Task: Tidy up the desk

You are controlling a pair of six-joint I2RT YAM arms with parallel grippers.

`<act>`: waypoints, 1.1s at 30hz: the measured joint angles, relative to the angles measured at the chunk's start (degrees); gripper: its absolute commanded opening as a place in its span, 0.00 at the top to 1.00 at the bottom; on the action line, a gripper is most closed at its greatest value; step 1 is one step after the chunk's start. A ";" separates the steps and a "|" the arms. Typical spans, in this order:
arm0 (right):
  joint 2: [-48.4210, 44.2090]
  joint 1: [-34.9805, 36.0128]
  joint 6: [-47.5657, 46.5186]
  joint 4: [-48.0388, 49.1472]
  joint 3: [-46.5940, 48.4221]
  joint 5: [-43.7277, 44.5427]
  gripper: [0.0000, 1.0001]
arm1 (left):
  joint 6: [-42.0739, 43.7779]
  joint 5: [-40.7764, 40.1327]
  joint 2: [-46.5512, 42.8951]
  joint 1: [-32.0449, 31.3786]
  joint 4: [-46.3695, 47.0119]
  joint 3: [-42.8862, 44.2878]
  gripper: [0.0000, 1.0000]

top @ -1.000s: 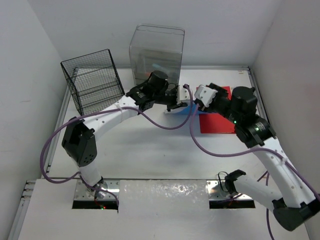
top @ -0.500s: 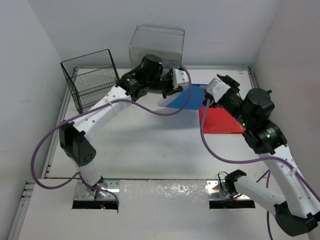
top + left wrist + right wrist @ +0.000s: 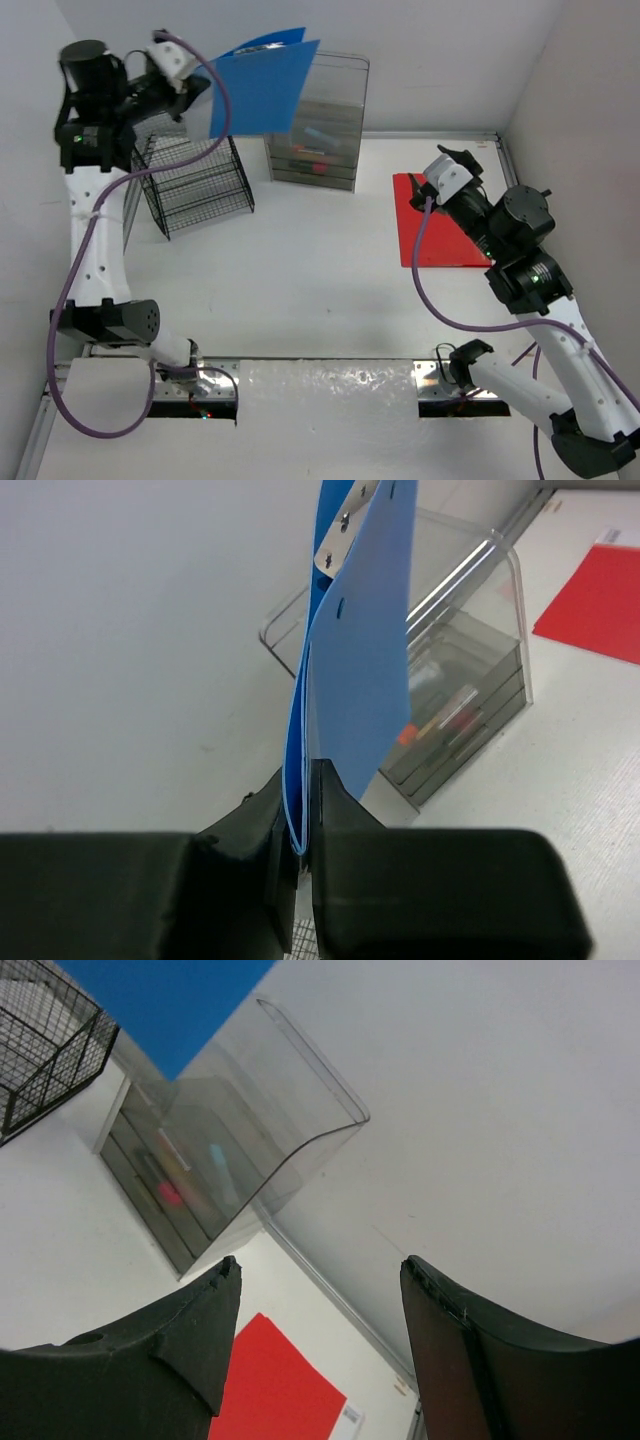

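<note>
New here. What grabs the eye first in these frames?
A blue folder hangs high in the air at far left, pinched in the left gripper above the wire rack. On the right, a red folder lies flat on the white desk, with the open right gripper raised over it. A clear drawer box stands at the far wall between them.

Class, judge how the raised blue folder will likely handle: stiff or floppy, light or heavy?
Probably fairly stiff: the blue folder stands out flat though the left fingers pinch only one edge. Likely light, being thin sheet. Its leaves gape slightly, so may flap.
</note>
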 measured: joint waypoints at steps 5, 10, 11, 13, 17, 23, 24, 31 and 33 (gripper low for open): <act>2.49 0.00 0.81 1.11 -1.31 -1.31 0.37 | -14.64 15.52 -1.62 15.23 12.00 -0.20 1.00; 5.03 0.00 0.90 2.19 -2.82 -2.54 0.36 | -36.15 24.24 6.10 28.70 36.61 6.91 1.00; 5.73 0.02 0.83 2.19 -2.82 -2.62 0.36 | -38.51 24.96 9.20 29.59 39.19 10.29 1.00; 6.95 0.00 0.70 2.45 -2.82 -2.60 0.36 | -40.74 25.53 13.05 29.88 41.86 12.48 1.00; 9.31 0.00 0.26 2.54 -2.84 -2.51 0.36 | -41.53 26.60 17.31 29.55 40.65 12.04 1.00; 11.72 0.00 -0.26 2.58 -2.84 -2.19 0.36 | -40.26 26.25 19.37 29.73 37.46 13.25 1.00; 11.91 0.00 -0.33 2.58 -2.84 -2.19 0.36 | -39.06 25.99 19.39 29.81 36.24 13.49 1.00; 14.14 0.00 -0.79 2.58 -2.84 -2.14 0.36 | -27.76 22.75 19.06 29.92 25.62 12.04 1.00; 14.73 0.02 -0.90 2.54 -2.84 -2.14 0.36 | -24.55 21.51 18.88 29.94 23.23 9.99 1.00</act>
